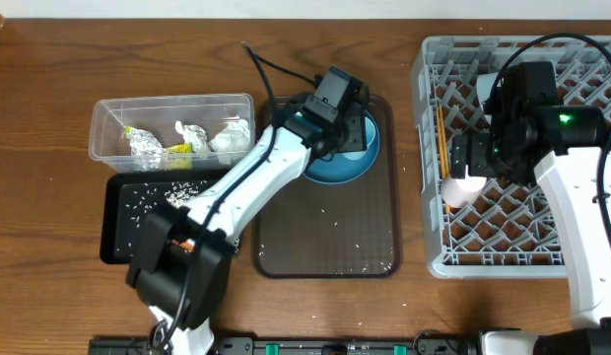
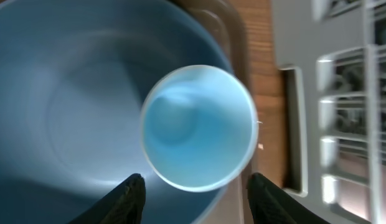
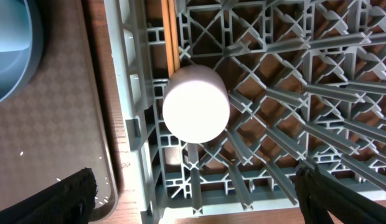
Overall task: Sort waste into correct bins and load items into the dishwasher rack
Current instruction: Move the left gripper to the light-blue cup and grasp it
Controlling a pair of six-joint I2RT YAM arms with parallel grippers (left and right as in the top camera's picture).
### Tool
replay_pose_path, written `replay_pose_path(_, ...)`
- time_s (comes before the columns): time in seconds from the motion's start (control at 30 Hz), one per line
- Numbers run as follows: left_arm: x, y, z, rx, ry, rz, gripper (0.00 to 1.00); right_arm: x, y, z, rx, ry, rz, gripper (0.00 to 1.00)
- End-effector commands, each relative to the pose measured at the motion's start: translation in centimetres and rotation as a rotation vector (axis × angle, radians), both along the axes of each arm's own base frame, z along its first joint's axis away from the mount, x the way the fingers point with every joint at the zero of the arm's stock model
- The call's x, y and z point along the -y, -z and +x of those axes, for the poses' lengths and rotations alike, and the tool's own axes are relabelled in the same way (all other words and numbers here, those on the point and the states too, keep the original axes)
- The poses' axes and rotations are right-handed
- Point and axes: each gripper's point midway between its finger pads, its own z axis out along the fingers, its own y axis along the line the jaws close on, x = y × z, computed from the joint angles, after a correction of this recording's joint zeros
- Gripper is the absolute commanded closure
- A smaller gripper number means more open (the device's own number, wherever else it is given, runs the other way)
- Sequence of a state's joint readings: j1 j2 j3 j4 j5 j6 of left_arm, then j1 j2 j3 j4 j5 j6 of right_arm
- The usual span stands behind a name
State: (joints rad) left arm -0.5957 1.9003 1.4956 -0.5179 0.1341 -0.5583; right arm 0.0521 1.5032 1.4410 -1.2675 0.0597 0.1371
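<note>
Left gripper jaws spread, straddling the light blue cup; I can't confirm contact. Cup stands mouth-up in the blue bowl, far right corner of the brown tray. Looks light, stiff, slick. I'd pinch across its wall, gently.

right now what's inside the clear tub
Crumpled white napkins and a silver and yellow-green wrapper lie in the clear tub. The left arm crosses one corner, hiding whatever lies there.

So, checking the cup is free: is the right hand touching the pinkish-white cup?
Apart. The right wrist view shows the right hand wide open, both fingers clear of the pinkish-white cup in the dishwasher rack.
</note>
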Motion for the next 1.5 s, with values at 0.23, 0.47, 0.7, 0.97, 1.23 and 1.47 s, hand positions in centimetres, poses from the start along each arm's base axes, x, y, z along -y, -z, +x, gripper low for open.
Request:
replay_pose_path(0.23,-1.3,3.2,1.4,0.004,-0.076,0.084,0.44,0.6,-0.6,0.2,0.018,0.016,0.000,0.01)
replay_pose_path(0.47,-1.1,5.2,1.9,-0.005,-0.078,0.094,0.44,0.6,-0.6,0.2,0.018,0.016,0.000,0.01)
replay_pose_path(0.7,-0.7,5.1,2.7,0.011,-0.100,0.067,0.54,0.6,-0.6,0.2,0.018,0.016,0.000,0.01)
replay_pose_path(0.97,-0.7,4.9,2.7,0.017,-0.100,0.063,0.63,0.6,-0.6,0.2,0.018,0.016,0.000,0.01)
replay_pose_path(1.23,-0.7,3.6,2.8,0.037,-0.101,0.048,0.63,0.6,-0.6,0.2,0.018,0.015,0.000,0.01)
replay_pose_path(1.47,-0.8,2.6,2.6,0.046,-0.101,0.041,0.63,0.6,-0.6,0.2,0.017,0.016,0.000,0.01)
